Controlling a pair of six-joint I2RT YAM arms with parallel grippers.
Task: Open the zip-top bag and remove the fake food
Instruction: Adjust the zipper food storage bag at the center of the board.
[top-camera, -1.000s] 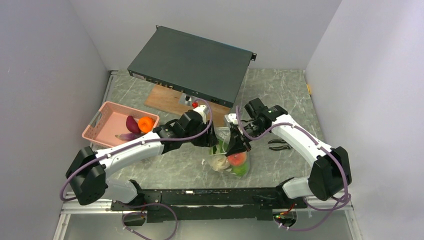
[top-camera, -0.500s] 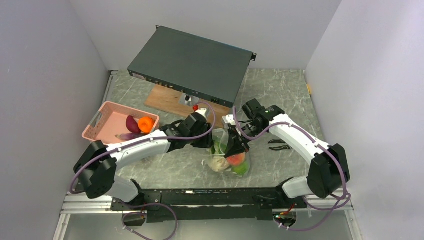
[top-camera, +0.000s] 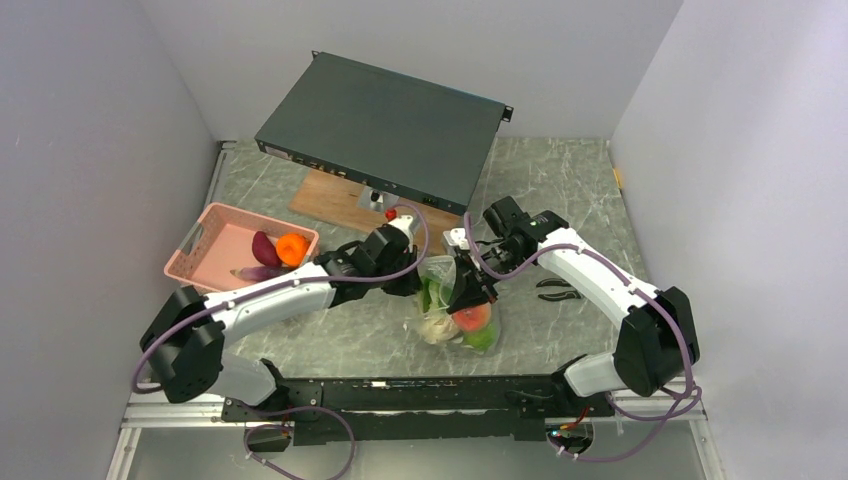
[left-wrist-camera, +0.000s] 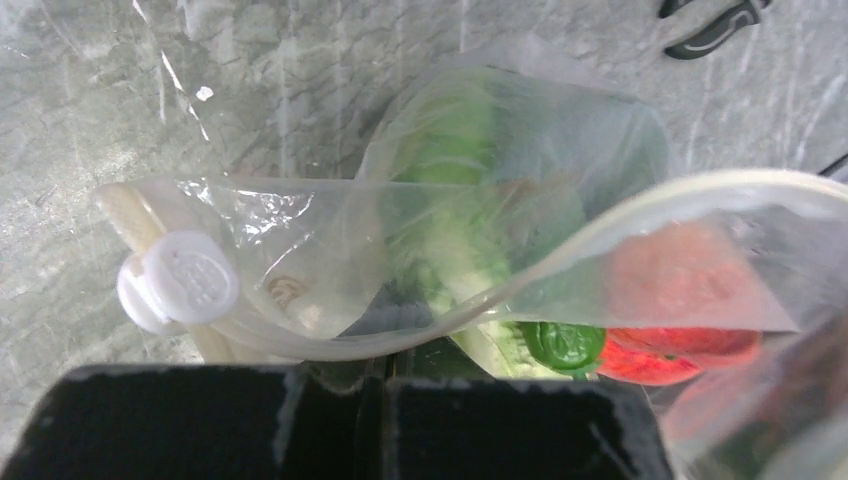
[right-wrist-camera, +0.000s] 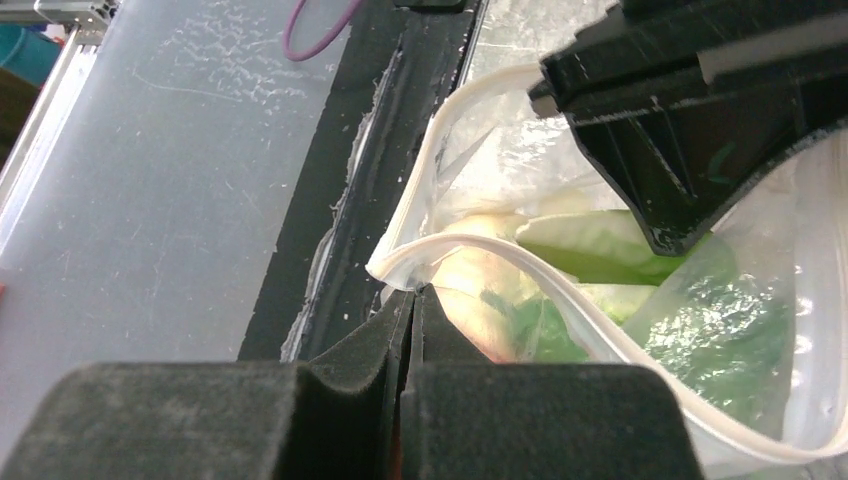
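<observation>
Grey, veined, stone-look worktop (top-camera: 560, 180) fills a booth with plain pale walls. At the far edge a flat black metal box (top-camera: 380, 130) lies slantwise over a thin wooden board (top-camera: 325, 195). By the left edge sits a pink plastic basket (top-camera: 205, 262) with slotted walls; in it lie a smooth orange ball (top-camera: 291, 248) and a dark purple piece (top-camera: 265, 248), both touching.

Near the middle of the near edge lies the bag (top-camera: 455, 300), clear, crinkled and floppy, with the rest of the fake food (top-camera: 474, 317) inside: a glossy red-pink fruit, a pale ruffled leafy head (top-camera: 436, 325) and a bright green piece (top-camera: 482, 340) at the near end. Black curved-handled pliers (top-camera: 557, 290) lie just right of the bag, apart from it.

The left gripper (top-camera: 418, 285) meets the bag's mouth from the left, its black blocky jaws pressed together on one lip of the film. Its wrist view shows the whitish zip strip (left-wrist-camera: 640, 205) bowing across the frame, and a round white slider (left-wrist-camera: 190, 278) at the strip's left end.

The right gripper (top-camera: 470, 295) stands over the bag from the right, jaws closed. Its wrist view shows a folded bend of the strip pinched between the foam-faced pads (right-wrist-camera: 330, 370). The two lips stand apart, so the mouth gapes between both grippers.
</observation>
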